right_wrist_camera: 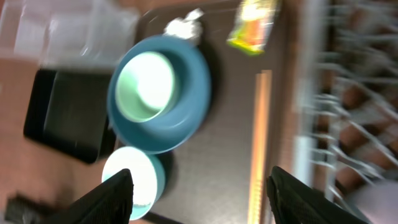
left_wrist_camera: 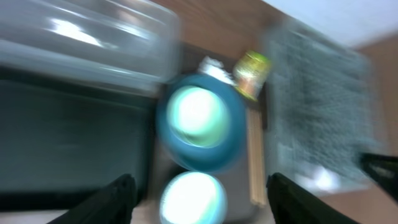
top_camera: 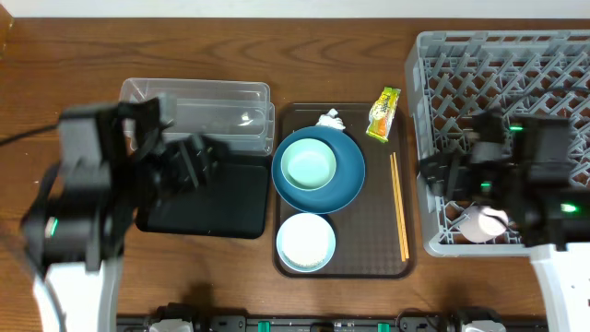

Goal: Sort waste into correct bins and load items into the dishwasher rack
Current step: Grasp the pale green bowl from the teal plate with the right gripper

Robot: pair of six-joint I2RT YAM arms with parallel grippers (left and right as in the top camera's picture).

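On the brown serving tray [top_camera: 369, 249] the blue dish [top_camera: 348, 175] holds the mint-green bowl [top_camera: 309, 166]. The white bowl [top_camera: 306, 242] sits in front of it, and the chopsticks [top_camera: 399, 205] lie along the right side. The tissue wad [top_camera: 329, 118] and the snack wrapper [top_camera: 383, 112] are at the tray's far end. The pink cup [top_camera: 484, 224] sits in the grey rack [top_camera: 502, 83]. My left gripper [left_wrist_camera: 199, 199] is open and empty above the black tray [top_camera: 221, 207]. My right gripper [right_wrist_camera: 202, 193] is open and empty over the rack's left edge. I see no rice scraps.
The clear tub [top_camera: 198, 101] stands behind the black tray at the left. Both wrist views are motion-blurred. The brown wooden table [top_camera: 55, 65] shows around everything.
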